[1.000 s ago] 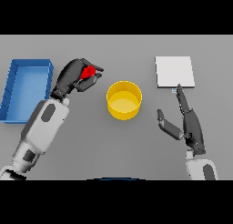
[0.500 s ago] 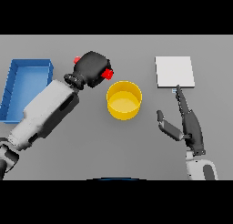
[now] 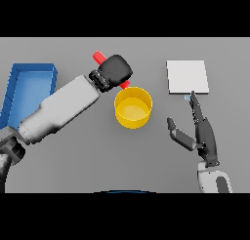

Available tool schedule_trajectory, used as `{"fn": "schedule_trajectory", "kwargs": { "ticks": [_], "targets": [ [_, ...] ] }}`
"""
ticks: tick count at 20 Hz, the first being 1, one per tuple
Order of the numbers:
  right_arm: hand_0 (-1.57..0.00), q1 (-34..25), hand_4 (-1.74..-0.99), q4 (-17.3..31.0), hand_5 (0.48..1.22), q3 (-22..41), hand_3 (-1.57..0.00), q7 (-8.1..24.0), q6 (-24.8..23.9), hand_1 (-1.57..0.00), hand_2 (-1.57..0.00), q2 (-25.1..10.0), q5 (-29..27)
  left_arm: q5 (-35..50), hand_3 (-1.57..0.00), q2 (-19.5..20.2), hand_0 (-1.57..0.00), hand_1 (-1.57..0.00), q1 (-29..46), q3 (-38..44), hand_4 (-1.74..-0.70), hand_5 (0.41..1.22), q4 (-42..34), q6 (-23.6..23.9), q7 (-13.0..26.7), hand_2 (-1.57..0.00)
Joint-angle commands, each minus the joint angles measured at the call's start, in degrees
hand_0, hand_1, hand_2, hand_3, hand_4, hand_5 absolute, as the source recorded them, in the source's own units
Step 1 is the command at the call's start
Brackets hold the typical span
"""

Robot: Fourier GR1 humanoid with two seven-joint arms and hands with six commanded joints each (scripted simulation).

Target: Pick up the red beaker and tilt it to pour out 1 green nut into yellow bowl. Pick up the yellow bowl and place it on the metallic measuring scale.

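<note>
Red beaker (image 3: 100, 56) lies tilted in the left hand (image 3: 115, 70), whose fingers are clenched round it, just above the far rim of the yellow bowl (image 3: 133, 107). That bowl stands on the grey tabletop (image 3: 97, 156), between a blue tray (image 3: 29, 88) at the left and the pale square scale (image 3: 187, 77). Right hand (image 3: 200, 131) hovers near the scale with straight, released fingers.
</note>
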Motion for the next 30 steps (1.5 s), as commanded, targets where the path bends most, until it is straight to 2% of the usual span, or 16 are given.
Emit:
{"fn": "schedule_trajectory", "kwargs": {
  "ticks": [1, 7, 8, 11, 14, 20, 22, 23, 24, 26, 29, 30],
  "targets": [
    [0.00, -0.3, -1.193, 0.6, 0.649, 0.1, 0.00, 0.0, -0.5, 0.00, 0.00, 0.1, 0.7, -1.0, -1.57, 0.2, -1.57, -1.57, -0.9, -1.5, -1.72, 1.219, 0.6, -0.6, -0.4, -1.57],
    [0.00, -0.4, -1.179, 0.3, 0.635, 0.7, 0.00, 0.4, -1.1, 0.00, 0.00, 0.5, 1.8, -6.0, -1.57, -1.1, -1.57, -1.57, -6.5, -10.1, -1.73, 1.220, 4.1, -2.2, -1.6, -1.57],
    [0.00, -0.3, -1.180, 0.1, 0.630, 0.6, 0.00, 0.4, -1.2, 0.00, 0.00, 0.7, 1.5, -6.7, -1.57, -0.6, -1.57, -1.57, -6.8, -11.5, -1.74, 1.220, 4.2, -1.1, -3.4, -1.57],
    [0.00, -1.4, -1.167, 0.6, 0.626, -0.1, 0.00, 1.6, -1.3, 0.00, 0.00, 0.1, 1.4, -10.1, -1.57, -0.9, -1.57, -1.57, -8.6, -16.7, -1.73, 1.221, 4.4, -0.3, -4.2, -1.57],
    [0.00, -0.8, -1.162, 0.4, 0.627, 0.5, 0.00, -0.2, -1.1, 0.00, 0.00, 0.4, 1.7, -12.0, -1.57, -1.9, -1.57, -1.57, -11.2, -20.2, -1.73, 1.221, 5.5, -0.1, -4.4, -1.57],
    [0.00, -0.6, -1.155, -0.1, 0.637, 0.2, 0.00, 0.4, -1.9, 0.00, 0.00, -0.4, 2.8, -13.9, -1.57, -4.7, -1.57, -1.57, -15.1, -25.9, -1.72, 1.221, 7.6, -0.4, -4.9, -1.57],
    [0.00, -0.1, -1.151, -0.1, 0.634, 0.3, 0.00, 0.3, -1.7, 0.00, 0.00, -0.2, 2.5, -14.4, -1.57, -4.4, -1.57, -1.57, -16.2, -27.5, -1.72, 1.221, 7.4, -0.6, -4.8, -1.57],
    [0.00, -0.1, -1.154, -0.2, 0.635, 0.1, 0.00, -0.4, -1.6, 0.00, 0.00, 0.0, 1.9, -14.3, -1.57, -4.6, -1.57, -1.57, -17.3, -28.0, -1.72, 1.221, 7.7, -0.4, -5.5, -1.57],
    [0.00, -0.7, -1.152, 0.2, 0.635, -0.1, 0.00, 0.4, -1.6, 0.00, 0.00, 0.1, 1.6, -14.1, -1.57, -4.2, -1.57, -1.57, -18.7, -28.5, -1.72, 1.221, 8.5, 0.3, -7.2, -1.57],
    [0.00, -0.5, -1.157, 0.3, 0.638, -0.1, 0.00, -0.9, -1.2, 0.00, 0.00, 0.1, 1.1, -13.2, -1.57, -3.3, -1.57, -1.57, -21.8, -28.3, -1.72, 1.221, 9.5, 0.2, -8.6, -1.57],
    [0.00, -0.5, -1.154, 0.0, 0.654, 0.7, 0.00, -1.1, -0.9, 0.00, 0.00, 0.3, 1.6, -12.6, -1.57, -1.9, -1.57, -1.57, -27.2, -27.6, -1.73, 1.221, 13.7, 2.6, -8.0, -1.57],
    [0.00, -0.6, -1.156, 0.0, 0.659, 0.4, 0.00, -0.7, -1.1, 0.00, 0.00, 0.0, 1.9, -11.0, -1.37, -0.5, -1.57, -1.57, -28.8, -26.1, -1.73, 1.221, 14.3, 2.8, -8.3, -1.57]
  ]
}}
